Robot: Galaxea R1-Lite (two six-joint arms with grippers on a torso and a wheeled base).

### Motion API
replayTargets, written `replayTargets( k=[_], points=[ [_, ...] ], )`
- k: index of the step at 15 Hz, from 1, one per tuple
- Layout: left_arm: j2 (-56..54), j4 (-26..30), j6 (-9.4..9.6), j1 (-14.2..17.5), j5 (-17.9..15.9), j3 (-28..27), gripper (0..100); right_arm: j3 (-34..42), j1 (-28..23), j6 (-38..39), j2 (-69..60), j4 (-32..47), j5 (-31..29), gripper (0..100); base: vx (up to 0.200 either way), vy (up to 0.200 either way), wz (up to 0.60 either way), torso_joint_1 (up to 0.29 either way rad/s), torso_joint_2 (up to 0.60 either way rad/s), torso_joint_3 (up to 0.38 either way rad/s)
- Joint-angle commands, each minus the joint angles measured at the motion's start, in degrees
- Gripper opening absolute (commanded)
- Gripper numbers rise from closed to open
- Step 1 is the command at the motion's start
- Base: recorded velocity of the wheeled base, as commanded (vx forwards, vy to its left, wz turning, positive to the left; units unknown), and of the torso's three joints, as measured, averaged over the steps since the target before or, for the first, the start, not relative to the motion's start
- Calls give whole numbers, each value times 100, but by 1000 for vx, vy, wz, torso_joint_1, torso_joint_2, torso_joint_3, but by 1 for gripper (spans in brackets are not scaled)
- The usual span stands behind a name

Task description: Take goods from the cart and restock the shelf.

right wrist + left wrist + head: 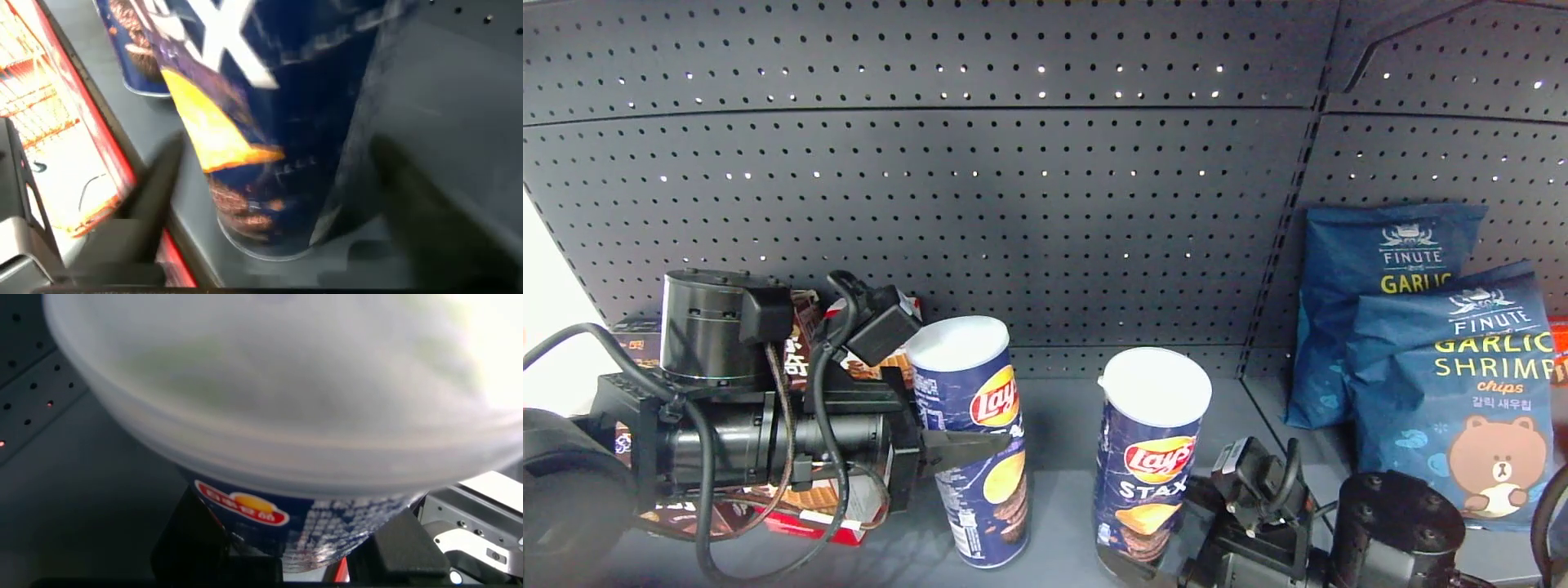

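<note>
Two hands logged, one per can. Left hand (977, 449): pinching left can (968, 384) at mid-height, one finger (964, 445) across the front, can leaning slightly, foot down by the shelf (1062, 457) floor. Right hand (278, 155): fingers (155, 212) spread either side of right can (1147, 457), low down; can upright between them, sliver of shelf visible beside one finger. Snack boxes (796, 363) stacked behind and under left hand's wrist. Blue chip bags (1445, 384) well right of right hand, leaning on pegboard (1045, 204).
</note>
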Motion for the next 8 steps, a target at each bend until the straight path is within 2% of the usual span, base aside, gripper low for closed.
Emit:
replayTargets(
  k=[1,5,8],
  points=[
    [5,-1,2,4,-1,12,0,97,7,-1,42,-69,8,100,0,0,0,0,0,0],
    [-3,-1,2,-4,-1,21,0,580,16,-27,-116,-209,0,100,0,0,0,0,0,0],
    [-3,-1,2,-4,-1,21,0,905,25,-27,-855,-209,-71,100,0,0,0,0,0,0]
  ],
)
